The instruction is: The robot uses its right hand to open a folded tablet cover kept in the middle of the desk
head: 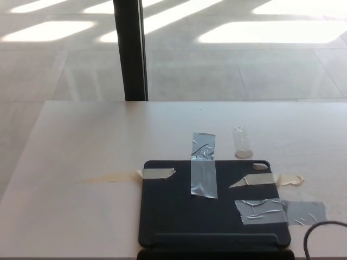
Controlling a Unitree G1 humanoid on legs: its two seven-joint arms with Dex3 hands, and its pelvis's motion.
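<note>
Oddly, we found neither hand in the head view; so whether their fingers stood apart or together we could not tell; only a black cable [317, 238] looped in at the lower right corner, which hinted the right arm sat just below that edge, and we judged it the nearer of the two.

Tablet cover [214, 203] lay flat on the desk [81, 141], near its front edge and a little right of centre; matte black, rectangular, rounded corners, its long axis running left to right; a ridge along the near edge read like a fold or hinge, though we could not be sure.

From the presumed right hand the cover lay forward and to the left, so we judged any reach would go up and inward.

Tape held it: a silver strip [203, 165] over the far edge, a crinkled silver patch [261, 211] at the right, beige pieces [157, 173] at left and right; all glossy against the dull cover.

Desk surface pale, smooth, faintly stained; a dark post [130, 49] stood beyond it.
</note>
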